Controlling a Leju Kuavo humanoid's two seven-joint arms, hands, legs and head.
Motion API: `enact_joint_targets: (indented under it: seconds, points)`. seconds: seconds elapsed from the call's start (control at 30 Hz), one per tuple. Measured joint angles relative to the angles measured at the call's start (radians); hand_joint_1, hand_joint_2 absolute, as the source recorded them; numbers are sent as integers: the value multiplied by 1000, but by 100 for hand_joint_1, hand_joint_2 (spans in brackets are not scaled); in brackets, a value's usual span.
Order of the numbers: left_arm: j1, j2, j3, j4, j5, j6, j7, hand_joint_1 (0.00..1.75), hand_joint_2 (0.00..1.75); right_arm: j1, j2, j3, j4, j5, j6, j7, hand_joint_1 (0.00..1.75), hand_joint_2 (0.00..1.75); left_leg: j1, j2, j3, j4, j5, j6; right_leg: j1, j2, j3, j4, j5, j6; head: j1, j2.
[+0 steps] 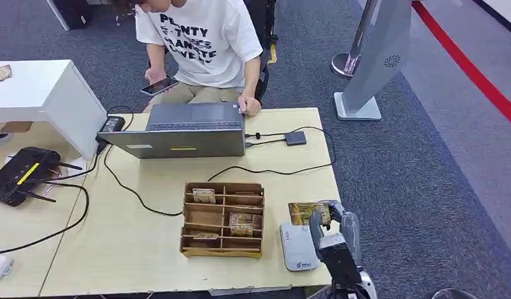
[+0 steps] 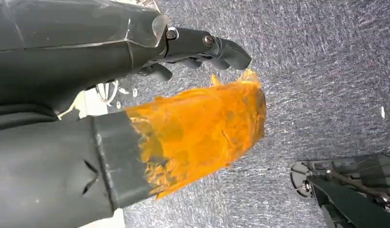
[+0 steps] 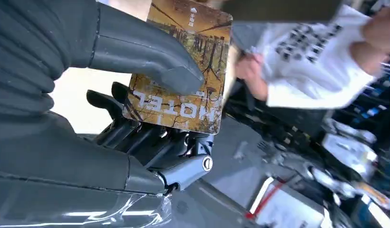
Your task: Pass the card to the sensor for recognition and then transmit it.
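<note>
Even, diffuse overhead light is seen in the head view, with soft, faint shadows under the laptop. In the right wrist view the person behind the card is blurred.

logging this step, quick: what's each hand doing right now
Left hand: fully open, nothing in it, hanging over the carpet.
Right hand: holding the card between thumb and fingers, above the sensor.

"HOTEL" on card, "PLENTY" on T-shirt
</note>
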Motion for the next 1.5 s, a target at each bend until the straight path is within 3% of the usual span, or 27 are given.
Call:
enact_joint_targets:
  seconds: [0.27, 0.53, 1.07, 1.3, 1.5]
  points:
    - [-1, -1, 0, 0, -24, -1, -3, 0, 0, -19, 24, 23, -107, 58, -27, -40, 175, 175, 0, 0, 0, 0, 0, 0, 0, 0, 0, 0, 0, 0, 0, 0]
    - [-10, -1, -3, 0, -71, -13, -13, 0, 0, -176, 43, 108, -93, 250, -51, -21, 175, 175, 0, 1, 0, 0, 1, 0, 0, 0, 0, 1, 1, -1, 0, 0]
    - [-62, -2, -76, 0, -154, -69, 10, 0, 0, -550, 61, 265, 144, 683, -75, 135, 175, 175, 0, 0, 0, 0, 2, -1, 0, 0, 0, 1, 2, -2, 0, 0]
    - [-82, -7, -113, 0, -179, -88, 18, 0, 0, -671, 64, 301, 279, 929, -135, 204, 175, 175, 0, 0, 0, 0, 2, -1, 0, 0, 0, 1, 2, -2, 0, 0]
    - [-90, -9, -136, 0, -185, -95, 21, 0, 0, -733, 65, 316, 373, 1016, -143, 239, 175, 175, 0, 0, 0, 0, 2, -1, 0, 0, 0, 1, 2, -2, 0, 0]
